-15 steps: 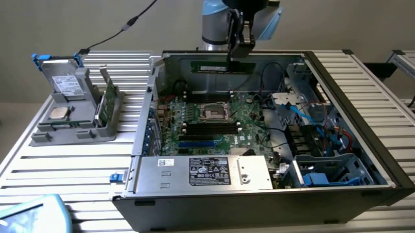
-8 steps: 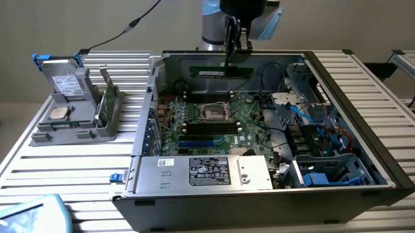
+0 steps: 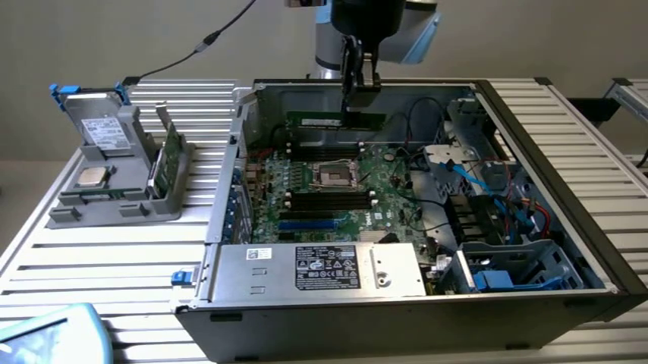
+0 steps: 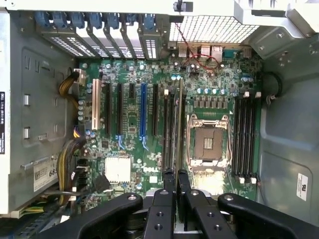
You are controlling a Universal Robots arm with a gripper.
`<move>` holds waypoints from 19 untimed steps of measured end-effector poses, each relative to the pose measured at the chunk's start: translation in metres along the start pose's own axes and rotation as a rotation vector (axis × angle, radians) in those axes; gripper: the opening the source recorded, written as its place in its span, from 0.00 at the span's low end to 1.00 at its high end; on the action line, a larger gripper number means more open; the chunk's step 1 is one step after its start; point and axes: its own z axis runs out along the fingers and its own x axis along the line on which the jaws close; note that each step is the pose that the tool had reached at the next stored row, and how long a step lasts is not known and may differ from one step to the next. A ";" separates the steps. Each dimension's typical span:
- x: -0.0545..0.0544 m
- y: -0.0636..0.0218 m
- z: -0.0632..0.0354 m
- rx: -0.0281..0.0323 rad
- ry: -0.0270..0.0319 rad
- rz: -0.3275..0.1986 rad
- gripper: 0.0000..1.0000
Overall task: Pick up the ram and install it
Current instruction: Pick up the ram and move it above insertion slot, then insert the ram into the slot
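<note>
gripper (image 3: 362,105): closed on the ram, pointing straight down into the open computer case (image 3: 567,178).
ram (image 3: 324,120): long green stick, held by its upper edge, level, above the far part of the motherboard (image 3: 344,203).
alignment: seen edge-on from the wrist, the ram runs in line with the black memory slots (image 4: 166,134), between the expansion slots (image 4: 143,109) and the processor socket (image 4: 208,144).
seating: its lower edge does not touch a slot.
power supply (image 3: 319,269): silver box at the case's near edge.
holder (image 3: 111,199): grey rack on the slatted table (image 3: 102,258), at the exterior view's left, beside the case.
</note>
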 end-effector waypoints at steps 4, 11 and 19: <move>-0.001 0.0010 0.0044 -0.0003 0.0162 0.001 0.14; -0.002 0.0009 0.0053 -0.0005 0.0170 0.001 0.14; -0.002 0.0009 0.0053 -0.0004 0.0170 0.001 0.14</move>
